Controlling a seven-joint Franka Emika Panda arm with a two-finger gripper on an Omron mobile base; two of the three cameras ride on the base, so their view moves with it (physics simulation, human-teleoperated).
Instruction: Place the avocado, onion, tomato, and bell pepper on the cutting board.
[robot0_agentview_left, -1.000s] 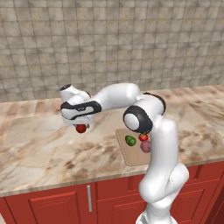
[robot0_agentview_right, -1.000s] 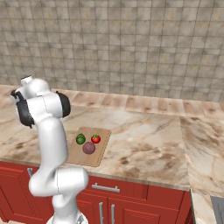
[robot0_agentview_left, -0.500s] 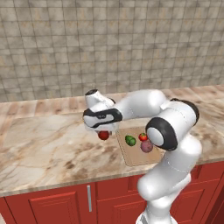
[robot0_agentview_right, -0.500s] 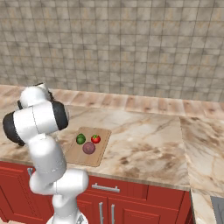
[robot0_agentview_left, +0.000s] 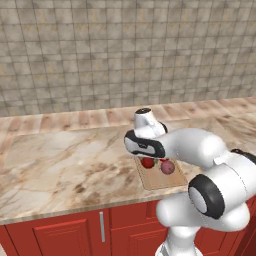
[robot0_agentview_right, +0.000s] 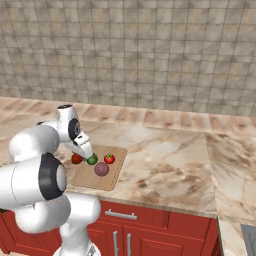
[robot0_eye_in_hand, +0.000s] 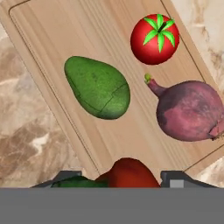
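Red bell pepper (robot0_eye_in_hand: 127, 173) sat clenched in your gripper (robot0_eye_in_hand: 124, 178) over the cutting board's (robot0_eye_in_hand: 52, 30) near edge; avocado (robot0_eye_in_hand: 97, 86), tomato (robot0_eye_in_hand: 155, 39) and onion (robot0_eye_in_hand: 190, 110) already lay on it. Last placement was in hand: you needed to lower onto bare wood, then release.

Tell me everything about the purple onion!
The dull purple-mauve round onion lies on its side on the light wooden cutting board. Its skin looks smooth and slightly streaked, with a short stalk ending in a small green tip, pointing toward the shiny red tomato. It sits close to the tomato, apart from the dark green avocado.
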